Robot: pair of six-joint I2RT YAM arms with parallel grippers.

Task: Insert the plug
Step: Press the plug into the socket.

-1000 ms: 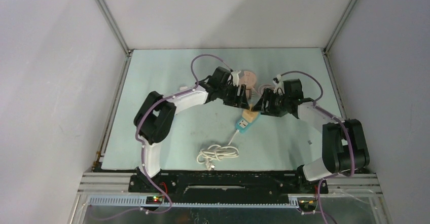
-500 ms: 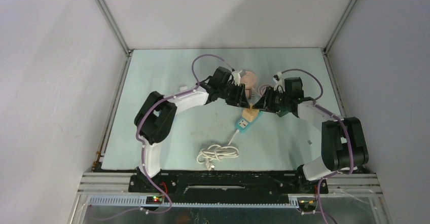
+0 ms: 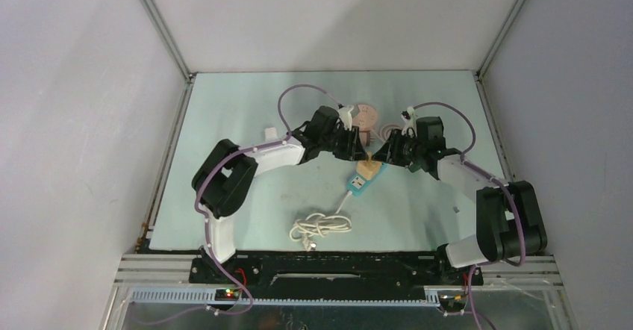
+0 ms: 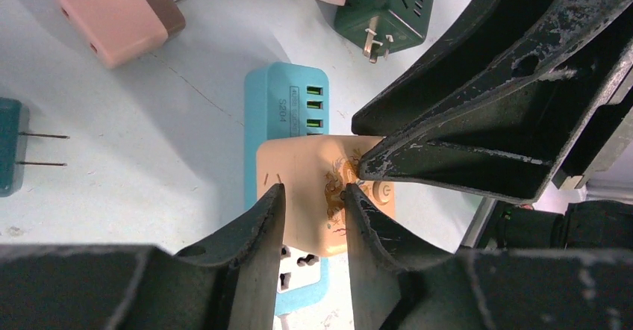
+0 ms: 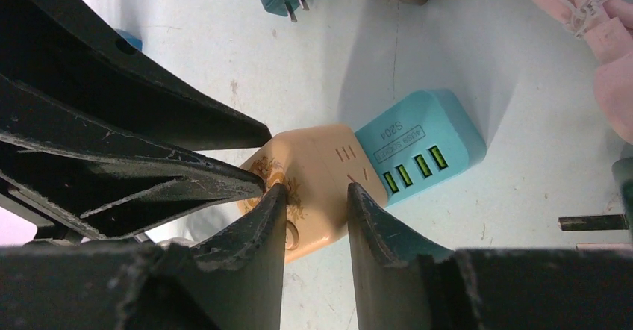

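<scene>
A peach plug (image 4: 306,169) with a dragon print sits on top of the blue power strip (image 4: 287,102), next to its green USB ports. In the top view the plug (image 3: 366,168) lies mid-table on the strip (image 3: 360,183). My left gripper (image 4: 313,190) hangs right over the plug's top, its jaws drawn close with only a narrow gap and nothing between them. My right gripper (image 5: 313,188) comes from the opposite side, equally narrowed, over the same plug (image 5: 317,166). The two grippers' tips nearly meet above it (image 3: 363,153) (image 3: 379,156). Whether the plug's pins are seated is hidden.
Loose adapters lie around: a pink and brown one (image 4: 112,13), a dark green cube (image 4: 388,1), a teal plug (image 4: 7,147). A pink cable (image 5: 597,39) lies to the right. The strip's white cord (image 3: 321,227) coils toward the near edge.
Both grippers have narrowed their jaws from wide to nearly closed while staying over the peach plug. The left arm's elbow has shifted slightly left.
</scene>
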